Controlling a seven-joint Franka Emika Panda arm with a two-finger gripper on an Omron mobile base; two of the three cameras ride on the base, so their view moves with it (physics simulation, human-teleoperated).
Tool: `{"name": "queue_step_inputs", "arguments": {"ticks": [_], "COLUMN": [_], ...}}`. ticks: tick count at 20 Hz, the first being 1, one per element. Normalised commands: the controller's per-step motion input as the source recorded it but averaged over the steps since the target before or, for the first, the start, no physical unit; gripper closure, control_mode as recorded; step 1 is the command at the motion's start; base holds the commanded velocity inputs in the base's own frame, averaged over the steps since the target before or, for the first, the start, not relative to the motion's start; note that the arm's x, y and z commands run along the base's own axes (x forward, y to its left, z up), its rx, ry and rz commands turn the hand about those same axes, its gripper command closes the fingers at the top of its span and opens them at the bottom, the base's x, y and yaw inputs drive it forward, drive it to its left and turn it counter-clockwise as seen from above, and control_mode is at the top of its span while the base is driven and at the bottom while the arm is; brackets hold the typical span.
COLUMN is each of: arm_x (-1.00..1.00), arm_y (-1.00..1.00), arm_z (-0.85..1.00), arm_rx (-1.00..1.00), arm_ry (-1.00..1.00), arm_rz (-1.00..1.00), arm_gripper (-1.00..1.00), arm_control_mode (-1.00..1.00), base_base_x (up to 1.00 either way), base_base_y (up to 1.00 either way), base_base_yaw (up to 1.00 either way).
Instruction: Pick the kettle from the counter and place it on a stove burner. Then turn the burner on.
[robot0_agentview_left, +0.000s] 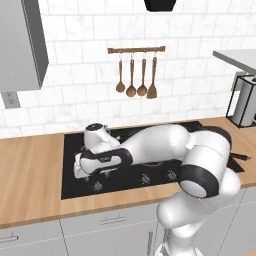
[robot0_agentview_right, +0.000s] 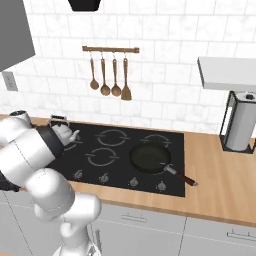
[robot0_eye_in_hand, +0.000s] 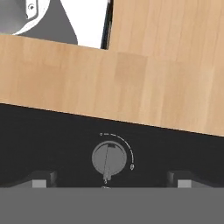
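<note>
Over cooktop (robot0_agentview_left: 70, 180) knob (robot0_eye_in_hand: 109, 160), gripper (robot0_eye_in_hand: 111, 183) jaws wide, kettle (robot0_agentview_right: 64, 133) nearby

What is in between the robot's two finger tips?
In the hand view, a round grey stove knob sits between the end effector's finger tips, on the black cooktop.

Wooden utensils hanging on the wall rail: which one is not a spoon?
The rightmost utensil, a spatula. Its head is flat and broad with a straight lower edge, while the other three end in small round spoon bowls.
</note>
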Motion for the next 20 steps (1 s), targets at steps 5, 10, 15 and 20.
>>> {"name": "queue_step_inputs", "arguments": {"ticks": [5, 10, 15, 20], "arm_x": [0.34, 0.0, -0.16, -0.3], "arm_y": [0.0, 0.0, 0.0, 0.0], "arm_z": [-0.35, 0.05, 0.16, -0.1], "arm_rx": [-0.01, -0.06, -0.16, -0.03], "arm_ry": [0.29, 0.12, 0.06, -0.04], "arm_rz": [0.0, 0.0, 0.0, 0.0], "arm_gripper": [-1.0, -1.0, -1.0, -1.0], "arm_control_mode": [-1.0, -1.0, -1.0, -1.0], "base_base_x": [0.0, 0.0, 0.0, 0.0], "base_base_y": [0.0, 0.0, 0.0, 0.0], "base_base_yaw": [0.0, 0.0, 0.0, 0.0]}}
